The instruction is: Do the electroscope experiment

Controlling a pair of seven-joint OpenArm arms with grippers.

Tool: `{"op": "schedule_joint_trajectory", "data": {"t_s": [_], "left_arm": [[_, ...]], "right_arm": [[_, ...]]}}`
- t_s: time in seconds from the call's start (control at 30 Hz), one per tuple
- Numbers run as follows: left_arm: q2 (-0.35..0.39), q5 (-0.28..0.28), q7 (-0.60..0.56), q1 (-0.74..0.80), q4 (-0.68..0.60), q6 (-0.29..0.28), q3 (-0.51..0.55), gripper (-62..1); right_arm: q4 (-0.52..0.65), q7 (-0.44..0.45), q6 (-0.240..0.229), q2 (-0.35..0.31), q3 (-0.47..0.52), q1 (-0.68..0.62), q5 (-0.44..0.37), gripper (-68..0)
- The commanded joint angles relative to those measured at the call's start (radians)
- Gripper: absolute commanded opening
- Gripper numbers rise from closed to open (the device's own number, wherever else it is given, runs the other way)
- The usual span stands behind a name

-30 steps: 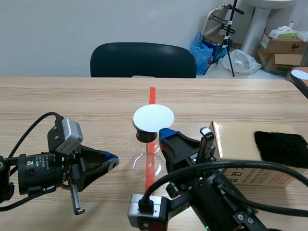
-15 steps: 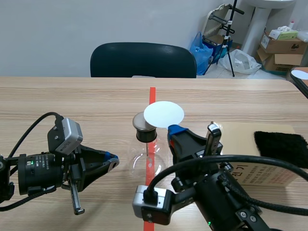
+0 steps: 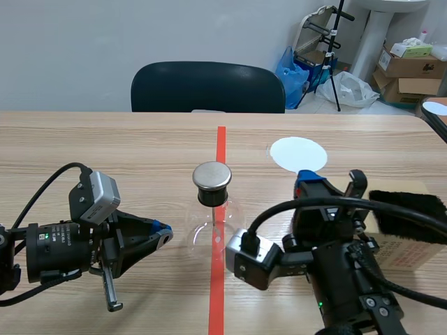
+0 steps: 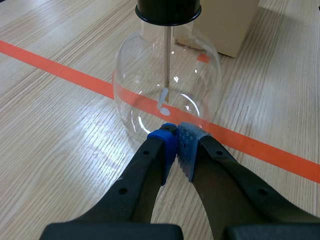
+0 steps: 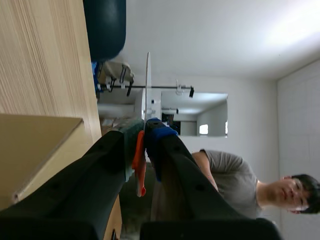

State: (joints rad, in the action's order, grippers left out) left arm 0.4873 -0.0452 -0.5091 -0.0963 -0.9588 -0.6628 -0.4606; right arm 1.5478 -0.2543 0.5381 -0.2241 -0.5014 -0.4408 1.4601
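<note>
The electroscope is a clear glass flask (image 3: 209, 237) (image 4: 167, 85) with a black stopper and a bare round metal cap (image 3: 211, 176), standing on the tape line. Inside it a thin rod (image 4: 164, 70) hangs down to a small leaf. My left gripper (image 3: 164, 236) (image 4: 176, 136) lies low on the table, shut on nothing, its tips a little short of the flask. My right gripper (image 3: 309, 183) (image 5: 142, 135) is shut on the orange handle (image 5: 139, 162) of a white disc (image 3: 298, 153) (image 5: 148, 85), held in the air to the right of the cap, clear of it.
A cardboard box (image 3: 412, 255) (image 5: 35, 150) with a black fur cloth (image 3: 412, 209) on top stands at the right, close to my right arm. A dark chair (image 3: 208, 87) is behind the table. A person (image 5: 227, 177) shows in the right wrist view.
My right gripper has carried the white disc off the metal cap, to the right, leaving the cap uncovered. The left arm has not moved.
</note>
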Motion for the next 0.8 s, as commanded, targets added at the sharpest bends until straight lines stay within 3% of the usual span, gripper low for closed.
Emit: {"op": "schedule_joint_trajectory", "data": {"t_s": [0.0,0.3,0.77], "left_arm": [[-0.007,0.011,-0.018,0.002,-0.008,-0.002,0.011,-57.8],[-0.007,0.011,-0.019,0.002,-0.008,-0.002,0.011,-57.8],[-0.007,0.011,-0.019,0.002,-0.008,-0.002,0.011,-57.8]], "right_arm": [[0.013,-0.029,0.014,0.000,0.004,0.017,0.001,-66.7],[0.013,-0.143,0.014,0.000,0.004,0.017,0.001,-66.7],[0.013,-0.144,0.014,0.000,0.004,0.017,0.001,-66.7]]}}
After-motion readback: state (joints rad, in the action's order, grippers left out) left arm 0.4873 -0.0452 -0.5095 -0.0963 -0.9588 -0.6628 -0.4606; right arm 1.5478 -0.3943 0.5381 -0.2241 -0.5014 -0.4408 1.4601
